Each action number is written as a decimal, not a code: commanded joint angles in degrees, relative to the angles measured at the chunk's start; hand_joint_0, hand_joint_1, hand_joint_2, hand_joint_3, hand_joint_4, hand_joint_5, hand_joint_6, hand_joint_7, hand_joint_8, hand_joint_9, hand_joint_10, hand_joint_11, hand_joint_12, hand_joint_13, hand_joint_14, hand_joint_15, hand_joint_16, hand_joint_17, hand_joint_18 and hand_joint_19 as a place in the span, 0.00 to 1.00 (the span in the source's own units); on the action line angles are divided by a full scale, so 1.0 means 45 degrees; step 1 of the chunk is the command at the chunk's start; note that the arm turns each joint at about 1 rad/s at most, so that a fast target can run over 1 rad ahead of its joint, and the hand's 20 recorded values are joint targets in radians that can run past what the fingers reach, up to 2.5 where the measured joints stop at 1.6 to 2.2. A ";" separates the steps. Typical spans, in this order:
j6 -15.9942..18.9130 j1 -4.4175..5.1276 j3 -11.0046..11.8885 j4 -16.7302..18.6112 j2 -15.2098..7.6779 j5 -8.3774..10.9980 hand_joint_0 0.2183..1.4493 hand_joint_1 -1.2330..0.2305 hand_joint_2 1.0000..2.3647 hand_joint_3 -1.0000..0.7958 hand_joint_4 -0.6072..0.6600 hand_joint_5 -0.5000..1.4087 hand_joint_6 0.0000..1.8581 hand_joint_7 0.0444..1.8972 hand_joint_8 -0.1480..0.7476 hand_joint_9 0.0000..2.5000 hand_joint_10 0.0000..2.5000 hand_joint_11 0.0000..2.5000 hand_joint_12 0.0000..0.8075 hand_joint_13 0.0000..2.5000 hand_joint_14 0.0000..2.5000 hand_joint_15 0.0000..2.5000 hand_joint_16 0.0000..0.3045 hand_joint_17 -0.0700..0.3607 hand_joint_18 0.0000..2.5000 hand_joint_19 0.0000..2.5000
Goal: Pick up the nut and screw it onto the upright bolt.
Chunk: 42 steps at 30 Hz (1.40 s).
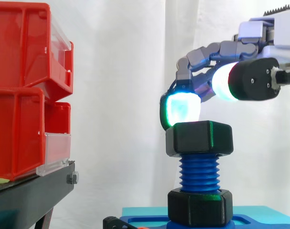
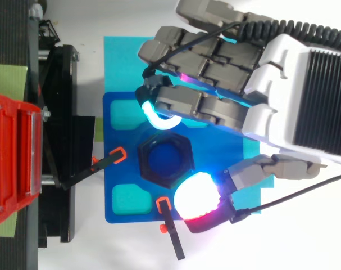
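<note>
Nearest us in the side view is the hand's [image 2: 282, 101] thumb pad [image 1: 225, 82]. It hangs above and to the right of the nut [image 1: 198, 138] and is clear of it. The nut, black and six-sided, sits on the top end of the upright blue bolt [image 1: 199, 172]. A second black nut [image 1: 199, 206] is down at the bolt's foot, on the blue base [image 2: 119, 112].

We judge the upper nut to be stiff plastic, light, and smooth enough to slip under a soft pad. The surest hold would be on two opposite flats, as a corner would let it roll. The coarse thread looks forgiving, but a tilted nut could bind on it.

Beyond the nut, a cyan fingertip [image 1: 181, 109] hovers by its upper far corner. We cannot make out whether it touches. The fingers are loosely bent with the thumb set apart, and they grip nothing.

The nut hides how much thread it has taken. The second nut covers the bolt's foot.

Farther left, the red bins [image 1: 20, 86] on the black stand [image 1: 30, 191] are cut off at the edge. The white curtain [image 1: 121, 95] closes the back.
</note>
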 commanded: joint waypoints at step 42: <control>0.0043 0.0410 0.0555 0.0242 -0.0369 -0.0589 0.21 0.75 0.00 0.28 0.57 0.18 0.27 0.29 0.38 0.20 0.00 0.00 0.33 0.21 0.00 0.00 0.11 0.33 0.09 0.00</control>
